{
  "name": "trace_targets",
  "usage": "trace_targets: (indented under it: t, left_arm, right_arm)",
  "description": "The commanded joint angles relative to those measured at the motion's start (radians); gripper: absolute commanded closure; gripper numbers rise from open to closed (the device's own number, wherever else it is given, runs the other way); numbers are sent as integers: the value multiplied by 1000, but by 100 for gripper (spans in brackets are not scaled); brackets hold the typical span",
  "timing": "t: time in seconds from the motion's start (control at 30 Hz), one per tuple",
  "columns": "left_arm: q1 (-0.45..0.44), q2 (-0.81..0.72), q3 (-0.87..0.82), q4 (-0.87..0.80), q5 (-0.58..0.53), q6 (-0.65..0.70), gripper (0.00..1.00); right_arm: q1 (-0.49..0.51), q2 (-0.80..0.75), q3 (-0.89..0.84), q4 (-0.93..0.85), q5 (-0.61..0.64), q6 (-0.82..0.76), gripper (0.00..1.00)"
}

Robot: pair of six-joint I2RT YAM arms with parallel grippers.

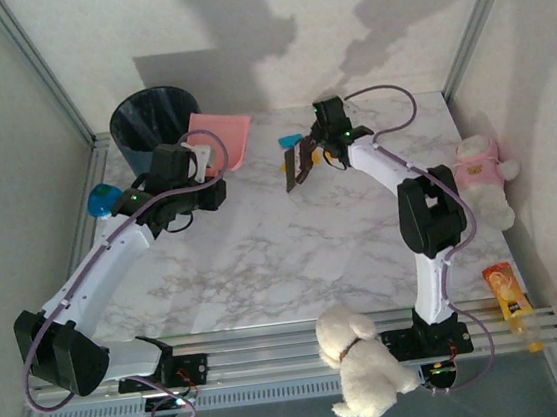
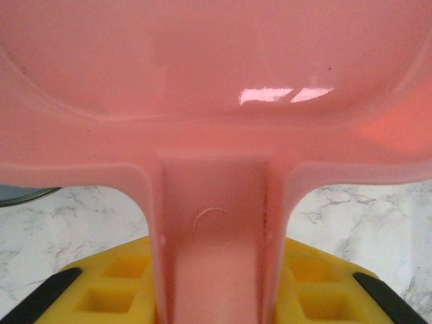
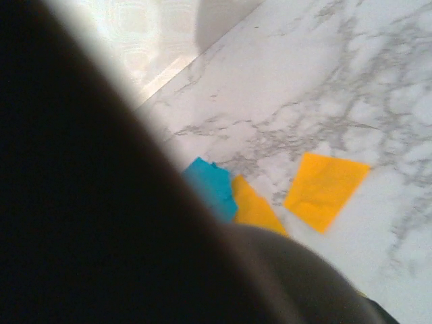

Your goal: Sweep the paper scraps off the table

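The left claw (image 2: 216, 297) is clenching the handle of the pink dustpan (image 1: 225, 137), with its yellow pads (image 2: 108, 290) pressing on either side of the handle. Whether the dustpan is touching the table (image 1: 294, 257) I cannot tell. The black bin (image 1: 153, 122) is standing just left of the dustpan. The paper scraps (image 1: 290, 152) are lying on the table to the right of the dustpan, apart from it. A teal piece (image 3: 210, 185) is touching an orange piece (image 3: 255, 208), and a second orange piece (image 3: 326, 189) is lying just beside them. The right claw (image 1: 304, 165) is hovering over those scraps. A dark blurred shape (image 3: 81, 202) is blocking its wrist view, and it is a dark brush that the claw is clenching.
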Motion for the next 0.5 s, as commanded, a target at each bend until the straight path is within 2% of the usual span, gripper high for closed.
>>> trace_targets:
  t: [0.0,0.17,0.47]
  left_arm:
    - [-14,-1,-11,22,-1,-1,100]
    - [-21,9,-7,25,-4,-2,100]
    - [-28,27,-3,25,-8,-1,100]
  right_arm:
    - [-3,-76,-85,-27,59,-9,100]
    - [-4,-141,-137,22,-5,-28,100]
    - [-34,-150,-99,129,-158,-56,100]
